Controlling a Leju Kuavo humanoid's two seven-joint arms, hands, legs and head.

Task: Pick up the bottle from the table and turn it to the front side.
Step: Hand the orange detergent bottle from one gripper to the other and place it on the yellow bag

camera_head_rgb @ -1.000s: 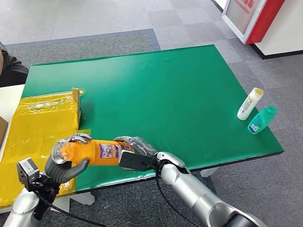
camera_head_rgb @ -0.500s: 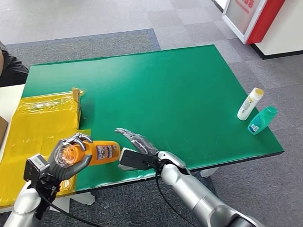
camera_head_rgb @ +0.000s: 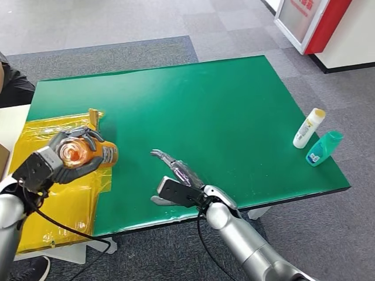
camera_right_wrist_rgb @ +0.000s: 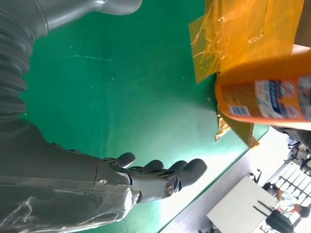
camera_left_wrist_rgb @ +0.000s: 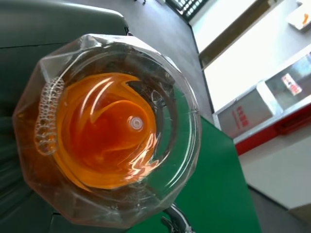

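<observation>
1. Left hand [camera_head_rgb: 66,157]: its fingers are wrapped around the orange bottle [camera_head_rgb: 86,153], which it holds lying roughly level in the air above the yellow sheet [camera_head_rgb: 53,175] at the left end of the surface [camera_head_rgb: 212,111].
2. Orange bottle: its clear cap points toward the robot, and its printed label faces toward the right hand. In the left wrist view, the transparent cap [camera_left_wrist_rgb: 106,131] shows the orange spout and a patch of bubbles inside.
3. Right hand [camera_head_rgb: 177,175]: it holds nothing, and its fingers are stretched out flat and apart. It hovers above the near edge of the surface, to the right of the bottle and apart from it.
4. In the right wrist view, the right hand's fingers [camera_right_wrist_rgb: 161,174] extend over the green surface, with the end of the bottle [camera_right_wrist_rgb: 264,97] beyond them and not touching.
5. Yellow sheet: it is glossy and covers the left end of the surface. A small cardboard piece [camera_head_rgb: 94,126] stands at its far right corner.
6. Far right of the surface: a white bottle with a yellow cap [camera_head_rgb: 309,127] and a teal bottle [camera_head_rgb: 325,147] lie just beside each other near the edge.
</observation>
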